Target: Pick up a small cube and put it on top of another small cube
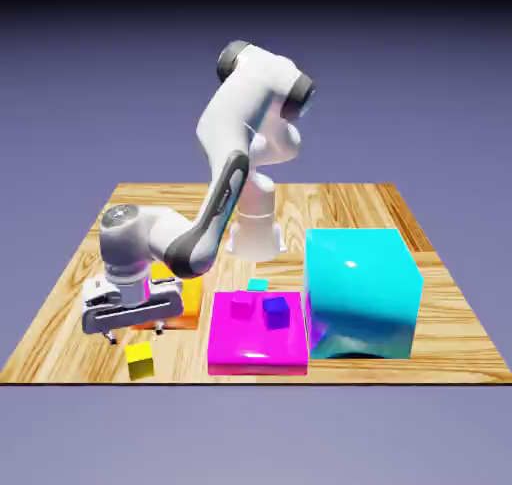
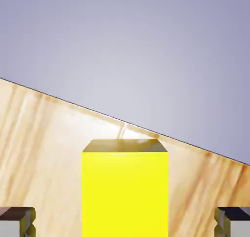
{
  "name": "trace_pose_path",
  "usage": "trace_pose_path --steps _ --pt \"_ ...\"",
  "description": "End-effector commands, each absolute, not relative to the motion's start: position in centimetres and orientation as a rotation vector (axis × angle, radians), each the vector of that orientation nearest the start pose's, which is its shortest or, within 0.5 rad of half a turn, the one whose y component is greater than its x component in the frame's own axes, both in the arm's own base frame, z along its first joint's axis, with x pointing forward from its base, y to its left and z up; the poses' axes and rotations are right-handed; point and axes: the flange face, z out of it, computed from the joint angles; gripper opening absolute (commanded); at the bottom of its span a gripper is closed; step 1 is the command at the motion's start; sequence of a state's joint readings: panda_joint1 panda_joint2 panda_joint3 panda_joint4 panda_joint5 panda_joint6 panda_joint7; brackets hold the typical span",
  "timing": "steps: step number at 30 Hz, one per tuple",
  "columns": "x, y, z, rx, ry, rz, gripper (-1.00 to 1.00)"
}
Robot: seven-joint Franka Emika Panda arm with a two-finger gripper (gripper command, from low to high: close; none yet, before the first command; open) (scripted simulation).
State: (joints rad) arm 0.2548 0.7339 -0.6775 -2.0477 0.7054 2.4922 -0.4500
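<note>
Claw: your two-finger grey-tipped claw (image 2: 125, 221) has its fingers apart, with the cube between their tips in the hand view and a gap on each side.
Yellow cube: the small plain yellow cube (image 1: 140, 361) sits on the light wooden surface (image 1: 75, 348), near its front edge at the exterior view's left.
Magenta block: you have the flat, glossy magenta block (image 1: 258, 348) to the exterior view's right of that cube, with a small blue-purple cube (image 1: 276, 313) and a small magenta cube (image 1: 243, 304) apparently on top; their contact is hard to see.
</note>
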Motion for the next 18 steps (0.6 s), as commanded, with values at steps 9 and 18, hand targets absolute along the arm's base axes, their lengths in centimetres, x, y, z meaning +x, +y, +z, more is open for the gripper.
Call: trace_pose_path --steps 9,18 --pt "52.1 -21.7 21.1 -3.122 0.487 0.085 -1.0" --pt "50.2 -9.4 26.2 -3.109 -0.461 0.112 -1.0"
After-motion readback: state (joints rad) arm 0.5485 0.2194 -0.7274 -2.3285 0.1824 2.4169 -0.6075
